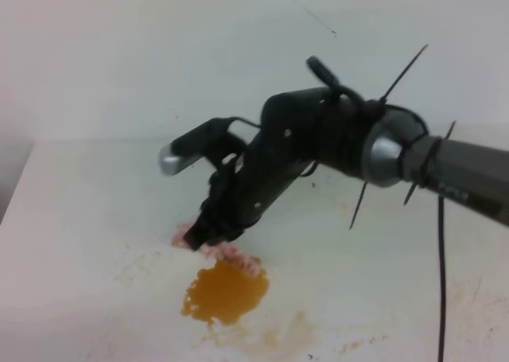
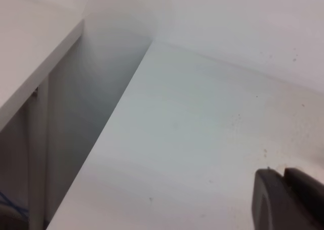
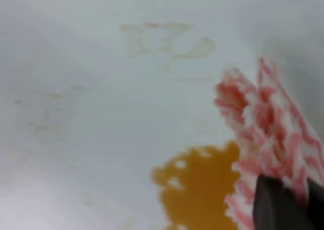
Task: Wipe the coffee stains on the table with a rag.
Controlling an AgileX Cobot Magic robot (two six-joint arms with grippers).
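An amber-brown coffee stain (image 1: 225,292) (image 3: 200,184) lies on the white table (image 1: 79,219) near its front. The red-and-white striped rag (image 1: 238,255) (image 3: 263,124) lies bunched at the stain's far edge, touching it. My right gripper (image 1: 205,239) (image 3: 298,192) reaches down from the right, shut on the rag, and its dark fingers (image 3: 276,204) pinch the cloth toward its far end. In the left wrist view, only the dark tips of my left gripper (image 2: 284,189) show at the bottom right. They are pressed together over bare tabletop, holding nothing.
Faint tan smears (image 1: 278,334) (image 3: 167,40) mark the table around the stain. The table's left edge (image 2: 109,124) drops to a gap beside a white shelf (image 2: 30,53). A black cable (image 1: 440,282) hangs from the right arm.
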